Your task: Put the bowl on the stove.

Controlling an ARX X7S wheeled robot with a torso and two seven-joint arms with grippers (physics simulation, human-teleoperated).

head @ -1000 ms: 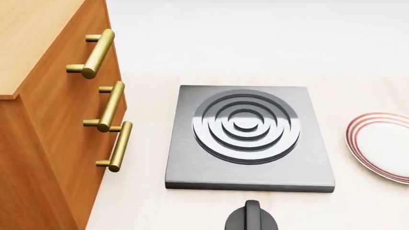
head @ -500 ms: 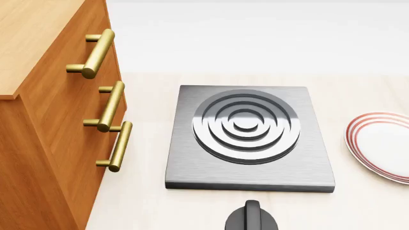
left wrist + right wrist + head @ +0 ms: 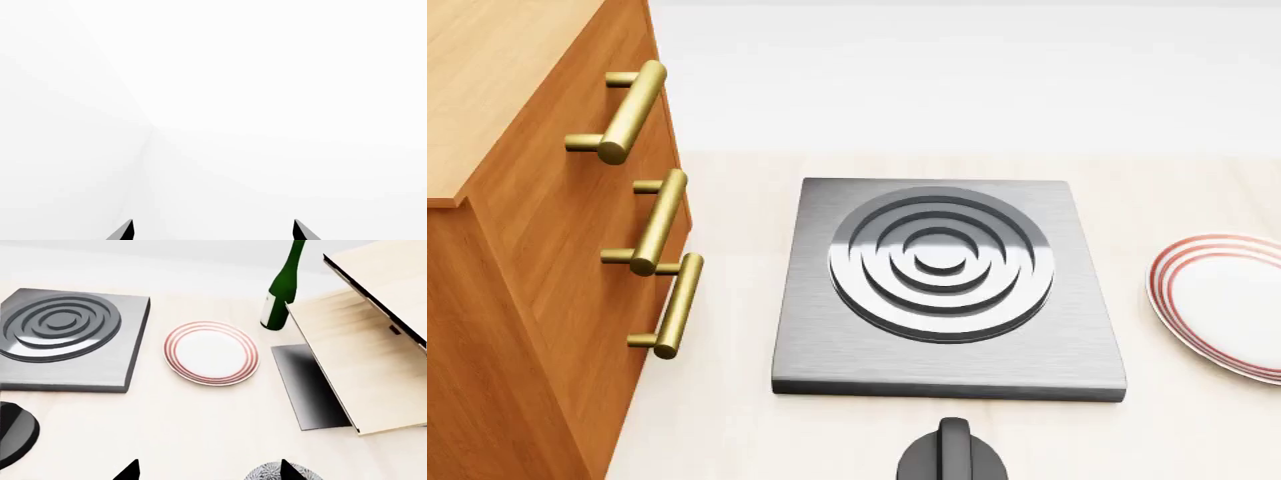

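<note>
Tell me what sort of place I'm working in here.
Likely a simulated kitchen counter: a stove slab with a ringed burner, a wooden drawer cabinet with brass handles beside it, plus a red-ringed plate and a green bottle on the pale worktop.

Bright, even, diffuse render light, no clear source. All views sharp, no blur or edge distortion. Left wrist view almost fully washed-out white. Soft highlights on the stove (image 3: pixel 941 270) burner rings and the brass handles (image 3: pixel 651 205). Faint contact shadows on the table (image 3: pixel 1174 430); a dark metal base plate under the wooden rack (image 3: pixel 360 365).
</note>
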